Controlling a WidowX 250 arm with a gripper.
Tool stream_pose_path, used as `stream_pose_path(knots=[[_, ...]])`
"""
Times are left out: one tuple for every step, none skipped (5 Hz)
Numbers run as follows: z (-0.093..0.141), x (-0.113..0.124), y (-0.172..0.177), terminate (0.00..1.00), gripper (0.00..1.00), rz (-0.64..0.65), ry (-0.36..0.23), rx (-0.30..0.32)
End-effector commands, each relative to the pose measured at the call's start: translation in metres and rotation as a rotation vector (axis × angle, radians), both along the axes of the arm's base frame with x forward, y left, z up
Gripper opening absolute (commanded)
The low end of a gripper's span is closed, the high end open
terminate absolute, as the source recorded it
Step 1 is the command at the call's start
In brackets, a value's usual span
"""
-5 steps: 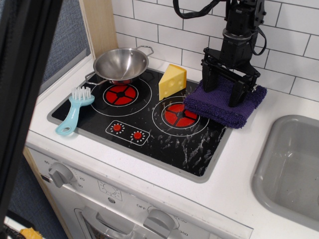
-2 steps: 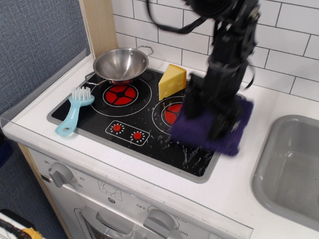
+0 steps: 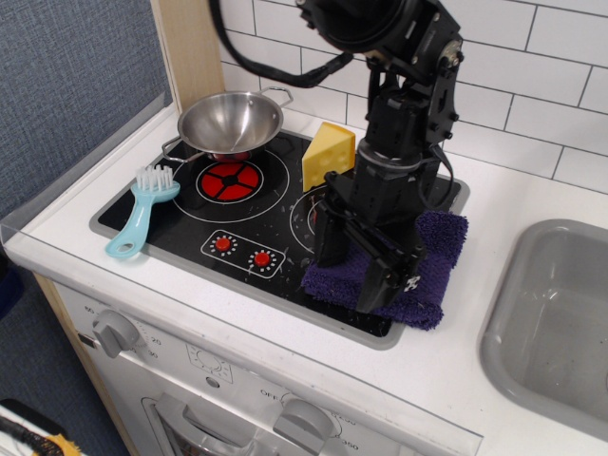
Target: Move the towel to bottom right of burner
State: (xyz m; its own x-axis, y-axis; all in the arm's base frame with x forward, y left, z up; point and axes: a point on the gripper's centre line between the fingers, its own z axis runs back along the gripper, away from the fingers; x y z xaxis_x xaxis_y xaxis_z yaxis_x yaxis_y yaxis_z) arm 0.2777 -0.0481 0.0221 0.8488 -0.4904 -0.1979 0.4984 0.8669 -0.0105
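The dark purple towel (image 3: 429, 269) lies flat on the near right corner of the black burner cooktop (image 3: 256, 214), its right edge reaching over the grey rim. My black gripper (image 3: 353, 274) stands straight down on the towel's left half, with its two fingers spread apart and resting on or just above the cloth. The fingers hold no fold of cloth between them. The arm hides the right burner ring and part of the towel.
A steel bowl (image 3: 231, 122) sits at the cooktop's back left. A yellow cheese wedge (image 3: 328, 154) stands just behind my gripper. A light blue brush (image 3: 144, 208) lies at the left edge. The grey sink basin (image 3: 556, 318) is to the right.
The towel has moved from the cooktop's back right to its near right corner, dragged toward the front by my gripper. The arm has swung forward.
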Motion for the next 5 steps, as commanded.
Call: stream_pose_path(knots=[[0.020, -0.001, 0.004, 0.00, 1.00, -0.013, -0.077, -0.022], [0.054, -0.004, 0.005, 0.00, 1.00, 0.015, -0.256, -0.031], [0.071, -0.011, 0.008, 0.00, 1.00, 0.084, -0.339, -0.074], [0.059, 0.003, 0.005, 0.00, 1.00, 0.122, -0.356, -0.078], [0.024, 0.036, -0.002, 0.00, 1.00, 0.197, -0.317, -0.097]])
